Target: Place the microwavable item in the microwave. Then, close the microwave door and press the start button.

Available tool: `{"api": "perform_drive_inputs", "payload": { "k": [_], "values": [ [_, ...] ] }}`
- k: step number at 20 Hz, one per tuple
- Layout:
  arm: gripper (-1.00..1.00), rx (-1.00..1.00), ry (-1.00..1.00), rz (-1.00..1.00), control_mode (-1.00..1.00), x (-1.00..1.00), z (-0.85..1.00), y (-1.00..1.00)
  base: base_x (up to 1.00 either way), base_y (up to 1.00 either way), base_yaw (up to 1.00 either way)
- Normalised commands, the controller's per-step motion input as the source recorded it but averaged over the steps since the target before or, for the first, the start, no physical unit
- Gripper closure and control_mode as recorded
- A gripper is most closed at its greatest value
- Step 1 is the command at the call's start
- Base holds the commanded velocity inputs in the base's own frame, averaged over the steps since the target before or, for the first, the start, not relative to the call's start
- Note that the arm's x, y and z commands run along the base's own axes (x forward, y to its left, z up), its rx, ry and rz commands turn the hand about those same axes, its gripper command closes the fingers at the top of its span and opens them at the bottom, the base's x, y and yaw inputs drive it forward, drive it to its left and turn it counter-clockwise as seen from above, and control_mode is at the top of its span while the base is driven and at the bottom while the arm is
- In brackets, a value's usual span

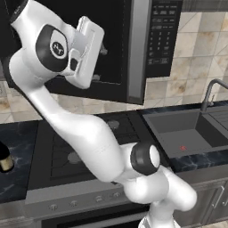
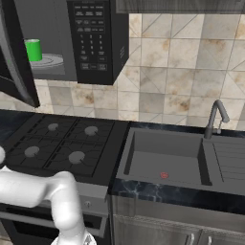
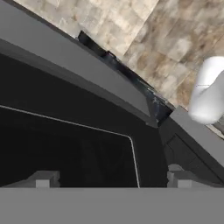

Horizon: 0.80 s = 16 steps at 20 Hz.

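The green mug (image 2: 33, 50) stands on the round turntable inside the microwave (image 2: 93, 36), left of the keypad panel (image 1: 162, 35). The black microwave door (image 2: 15, 62) is swung partly open toward the left. My gripper (image 1: 100, 63) is raised in front of the door's outer face (image 1: 115, 40), open, with nothing between its fingers. In the hand view the fingertips (image 3: 46, 179) stand wide apart close to the dark window (image 3: 65, 148), whose faint outline shows. From the left base view, the door hides the mug.
A dark wine bottle (image 1: 4, 158) stands on the counter at the far left. Below the microwave is the black stove (image 2: 52, 143). To its right lie the sink (image 2: 162, 160) and the faucet (image 2: 215, 117).
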Motion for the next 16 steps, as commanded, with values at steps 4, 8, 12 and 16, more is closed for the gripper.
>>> {"api": "perform_drive_inputs", "payload": {
  "k": [4,8,12,16],
  "values": [
    [-1.00,0.13,-0.22,0.46,-1.00,0.72,-0.16,-0.28,0.00,0.00,0.00],
    [-1.00,0.10,-0.33,0.45,-1.00,0.65,-0.18,0.00,0.00,0.00,0.00],
    [-1.00,0.09,-0.36,0.43,-1.00,0.66,-0.20,0.00,0.00,0.00,0.00],
    [-1.00,0.09,-0.35,0.39,-1.00,0.75,-0.28,0.00,0.00,0.00,0.00]
  ]
}}
